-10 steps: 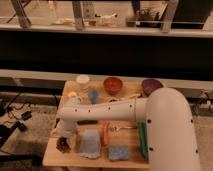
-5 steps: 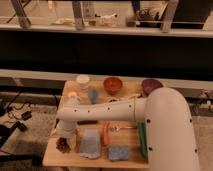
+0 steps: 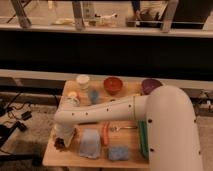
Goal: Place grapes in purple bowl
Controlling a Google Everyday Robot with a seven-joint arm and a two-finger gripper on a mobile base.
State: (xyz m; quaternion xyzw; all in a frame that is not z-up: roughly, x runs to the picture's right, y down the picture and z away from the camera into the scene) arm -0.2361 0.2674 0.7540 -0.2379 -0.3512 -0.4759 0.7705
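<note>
From where I stand, the job is barely under way. The gripper (image 3: 64, 136) is down at the near left corner of the table (image 3: 126, 140), at the end of the long white arm (image 3: 107, 111) that reaches across the middle of the tabletop from the right. The grapes (image 3: 60, 144) show as a small dark cluster right under it, close to the near left edge and seemingly resting on the wood. The gripper looks to be touching them or just above them. Whether it is spread around the bunch, closed on it, or not yet gripping, I cannot tell; that part is too dark and crowded to read.

The purple bowl (image 3: 151, 85) sits at the far right corner, well apart from the grapes, the whole table lying between them on the diagonal. Nothing shows inside it from this side. An orange bowl (image 3: 113, 84) stands along the far edge to its left, and a white cup (image 3: 83, 80) is near the far left corner.

So I judge nothing is delivered yet. What is left is nearly everything: a firm hold on the bunch, a lift, a carry across to the far right corner, and the release into the bowl. The carry would pass over a blue cloth (image 3: 90, 144) and a carrot (image 3: 105, 134) lying near the front edge.
</note>
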